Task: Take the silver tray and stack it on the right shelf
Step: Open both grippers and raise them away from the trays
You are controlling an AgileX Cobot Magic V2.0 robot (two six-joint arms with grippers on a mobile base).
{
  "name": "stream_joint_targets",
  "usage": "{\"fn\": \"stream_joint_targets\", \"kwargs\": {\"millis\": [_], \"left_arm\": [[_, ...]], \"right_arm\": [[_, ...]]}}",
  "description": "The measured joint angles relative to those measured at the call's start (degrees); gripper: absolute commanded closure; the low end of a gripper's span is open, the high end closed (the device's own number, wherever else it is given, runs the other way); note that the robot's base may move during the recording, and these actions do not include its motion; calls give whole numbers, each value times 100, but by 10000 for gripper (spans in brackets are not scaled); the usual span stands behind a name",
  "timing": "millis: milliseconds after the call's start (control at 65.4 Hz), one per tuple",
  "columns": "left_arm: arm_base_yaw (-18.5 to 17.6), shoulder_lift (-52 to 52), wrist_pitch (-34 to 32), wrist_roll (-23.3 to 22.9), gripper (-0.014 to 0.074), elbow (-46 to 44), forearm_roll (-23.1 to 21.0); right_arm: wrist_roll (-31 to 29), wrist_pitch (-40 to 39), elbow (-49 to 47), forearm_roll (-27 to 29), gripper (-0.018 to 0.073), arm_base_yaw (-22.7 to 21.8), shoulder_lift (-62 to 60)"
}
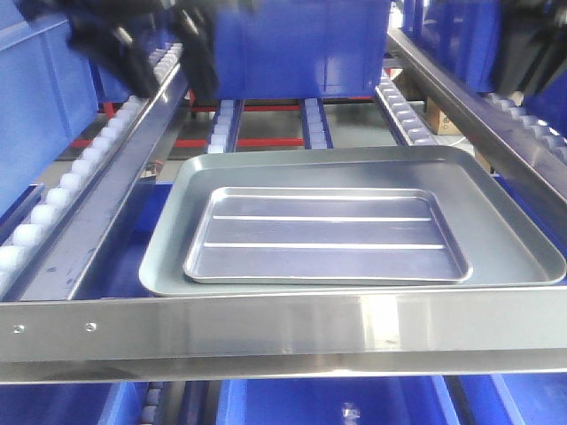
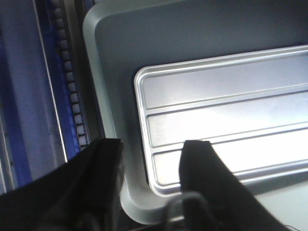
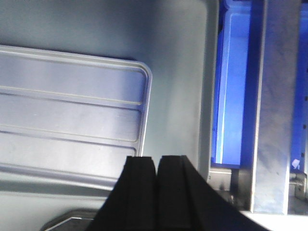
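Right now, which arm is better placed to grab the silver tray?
Left. The left gripper is open over the silver tray at its corner rim; the right gripper is shut, beside the tray.

Left gripper (image 2: 151, 149): matte black, two broad flat fingers (image 2: 202, 168) w/ squared tips, thin dark cable looped at the base. Right gripper (image 3: 156, 161): same black, two flat-topped rectangular fingers (image 3: 139, 183), smooth faces, widening toward the base. Front view: arm (image 1: 133, 40) shows as blurred black blocky links, top left; no markings or screws readable
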Motion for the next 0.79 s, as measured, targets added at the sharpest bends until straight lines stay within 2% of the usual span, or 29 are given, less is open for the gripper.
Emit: {"fn": "stream_joint_targets", "kwargs": {"millis": [76, 260, 581, 795], "left_arm": [[-173, -485, -39, 0, 704, 343, 142], [-494, -1695, -617, 0, 687, 1643, 388], [-530, -3671, -2367, 0, 687, 4158, 722], [-530, -4204, -3396, 0, 689, 5131, 783]], "right_arm": [[-13, -72, 324, 0, 506, 0, -483], [-127, -599, 1571, 0, 506, 0, -1736], [-174, -2084, 3897, -11, 506, 0, -4136], [-183, -2725, 4631, -21, 506, 0, -5113]]}}
